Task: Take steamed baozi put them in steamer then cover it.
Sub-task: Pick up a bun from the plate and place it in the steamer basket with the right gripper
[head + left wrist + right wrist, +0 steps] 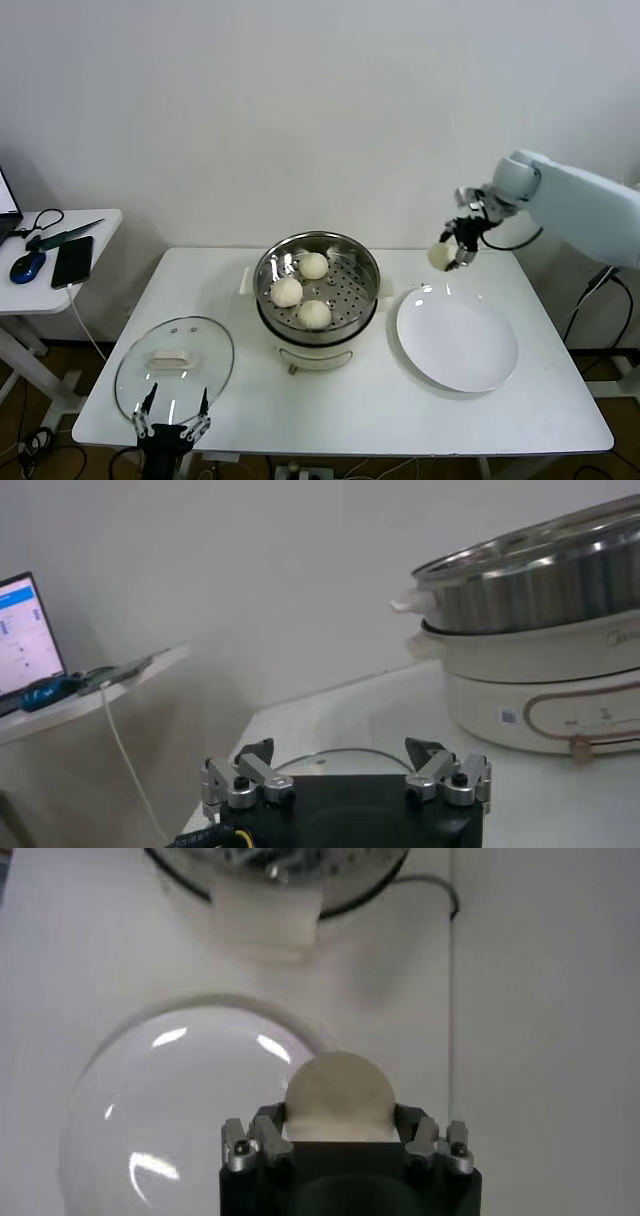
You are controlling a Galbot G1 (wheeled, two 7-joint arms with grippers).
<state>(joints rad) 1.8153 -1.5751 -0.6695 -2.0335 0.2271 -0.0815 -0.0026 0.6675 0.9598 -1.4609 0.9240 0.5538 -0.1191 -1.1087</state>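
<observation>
The right gripper, jaws clamped on the fourth pale cream steamed baozi, hangs above the far edge of the flat white round plate. Three more buns already lie in the shiny stainless-steel steamer basket. The carry should go across at this height, clear the steel rim, then lower over what looks like the free gap by the right wall. The left gripper, jaws apart, waits at the near edge of the clear glass cover on the white table.
</observation>
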